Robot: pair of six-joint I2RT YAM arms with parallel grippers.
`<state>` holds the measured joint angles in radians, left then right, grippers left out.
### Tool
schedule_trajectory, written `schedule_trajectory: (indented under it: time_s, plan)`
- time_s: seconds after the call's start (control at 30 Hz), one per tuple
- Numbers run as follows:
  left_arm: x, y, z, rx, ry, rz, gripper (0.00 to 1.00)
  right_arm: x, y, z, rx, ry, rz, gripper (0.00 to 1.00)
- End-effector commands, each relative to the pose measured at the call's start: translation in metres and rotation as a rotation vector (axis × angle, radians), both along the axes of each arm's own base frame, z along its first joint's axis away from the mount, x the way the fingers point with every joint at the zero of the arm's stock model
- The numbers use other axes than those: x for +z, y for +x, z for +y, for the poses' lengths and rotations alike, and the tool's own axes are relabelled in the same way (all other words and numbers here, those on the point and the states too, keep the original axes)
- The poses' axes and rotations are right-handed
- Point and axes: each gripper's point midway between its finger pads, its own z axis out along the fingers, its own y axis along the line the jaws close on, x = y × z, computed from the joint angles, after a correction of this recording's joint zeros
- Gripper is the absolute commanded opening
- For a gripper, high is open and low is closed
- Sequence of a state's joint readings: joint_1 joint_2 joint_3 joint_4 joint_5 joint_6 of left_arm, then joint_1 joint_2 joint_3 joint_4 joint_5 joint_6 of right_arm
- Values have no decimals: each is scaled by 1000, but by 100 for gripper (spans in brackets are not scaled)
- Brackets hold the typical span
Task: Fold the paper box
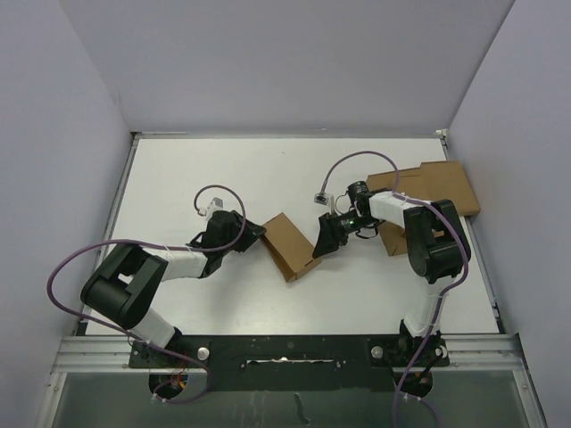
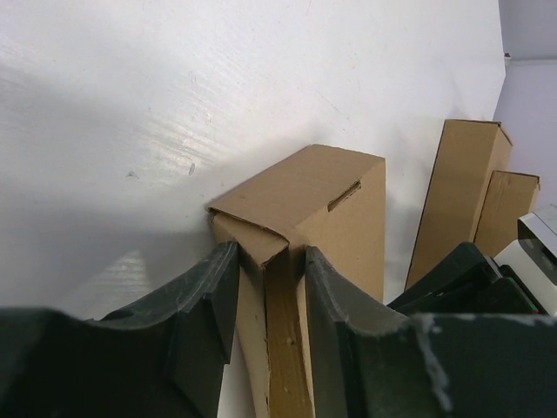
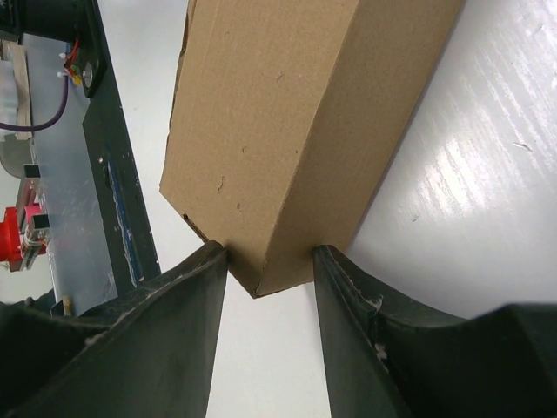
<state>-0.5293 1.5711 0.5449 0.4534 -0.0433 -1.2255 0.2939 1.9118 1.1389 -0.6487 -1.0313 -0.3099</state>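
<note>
Left claw [image 2: 270, 257] grips one end of the paper box [image 1: 287, 242], right claw [image 3: 270, 254] clamps the opposite corner; uneven squeezing could buckle it.

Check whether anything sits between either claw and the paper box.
Nothing visible does. The left claw and the right claw each pinch one end of the paper box, touching the cardboard directly.
</note>
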Motion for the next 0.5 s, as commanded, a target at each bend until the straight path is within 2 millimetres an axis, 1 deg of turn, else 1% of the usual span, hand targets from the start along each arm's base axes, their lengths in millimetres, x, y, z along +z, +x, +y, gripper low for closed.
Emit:
schedule_trajectory:
  time_s: [0.0,0.03,0.1,0.17,0.2,0.23,0.3,0.33,0.37,0.4,0.43,0.47]
  plan:
    - [-1,2,-7,-20,-10,20,18,0,4,6,25,7,-26,44]
    - [0,2,-8,-26,-7,17,15,0,5,6,25,8,-27,44]
    - [3,2,-8,-39,3,11,13,0,5,6,26,9,-27,44]
    - [9,2,-9,-54,8,-10,15,1,5,6,25,9,-27,44]
    - [12,1,-11,-70,6,-23,18,1,5,6,24,11,-26,44]
    - [17,1,-13,-88,0,-44,26,1,5,6,24,11,-26,44]
    - [24,-1,-14,-114,-8,-69,50,2,5,6,22,14,-24,44]
    - [27,-3,-14,-121,-7,-77,59,1,5,6,22,14,-23,44]
    - [30,-5,-13,-123,-5,-85,66,1,5,6,22,14,-22,44]
    - [33,-7,-11,-123,-3,-94,71,1,5,6,22,15,-22,44]
    - [36,-8,-9,-121,-1,-104,75,1,5,6,22,16,-23,44]
    - [42,-10,-8,-123,-2,-118,77,2,5,6,22,16,-23,44]
